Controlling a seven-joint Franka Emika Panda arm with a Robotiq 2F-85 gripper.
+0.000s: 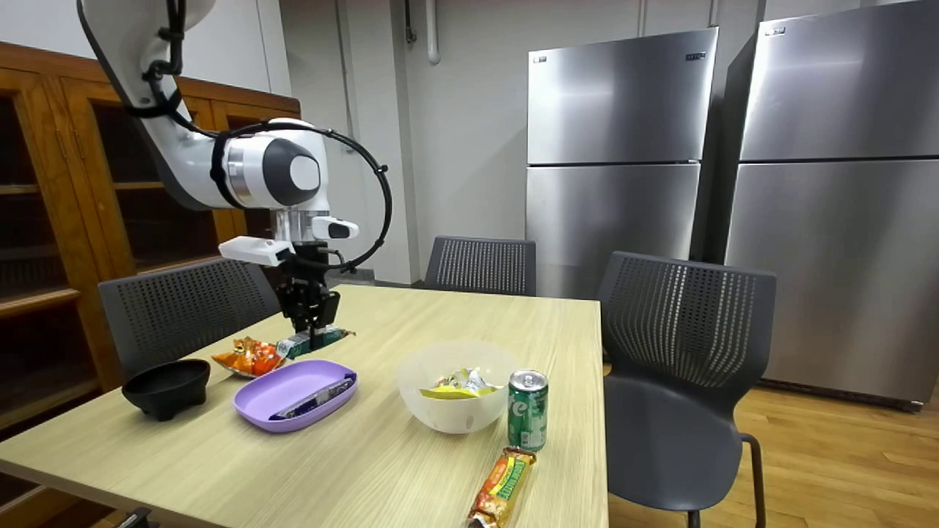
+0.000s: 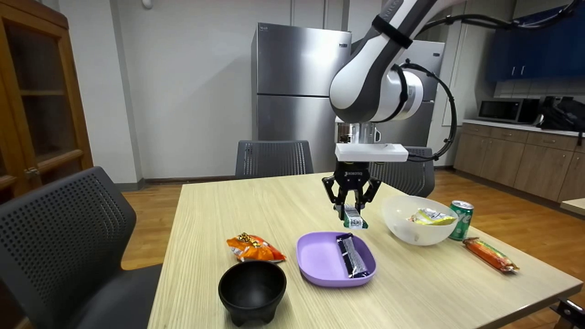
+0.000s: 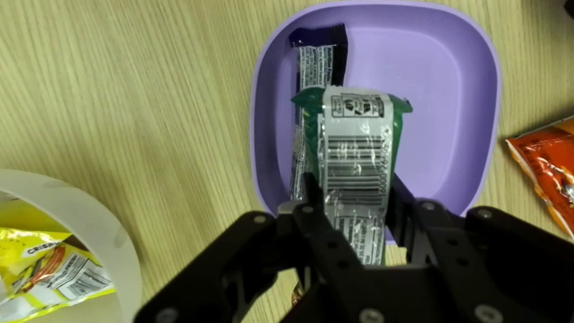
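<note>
Tray (image 2: 317, 257), one, lilac, centre of clock in exterior view, holding one dark-wrapped bar (image 2: 352, 257). One each: orange bag (image 2: 254, 248) at nine, black bowl (image 2: 252, 284) at eight, translucent bowl (image 2: 413, 234) and can (image 2: 461, 222) at two, orange-wrapped bar (image 2: 491, 255) at three, near edge of table (image 2: 411, 292). Gap separates tray and translucent bowl. Gripper (image 3: 354, 190) partly closed, clasping sides of one green-wrapped bar (image 3: 356, 148) above table, just past twelve.

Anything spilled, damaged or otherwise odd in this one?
Nothing stands out: no spill or damage shows. The hand grips a green-wrapped bar, a dark-wrapped bar lies in the purple tray, and the green can stands upright.
</note>
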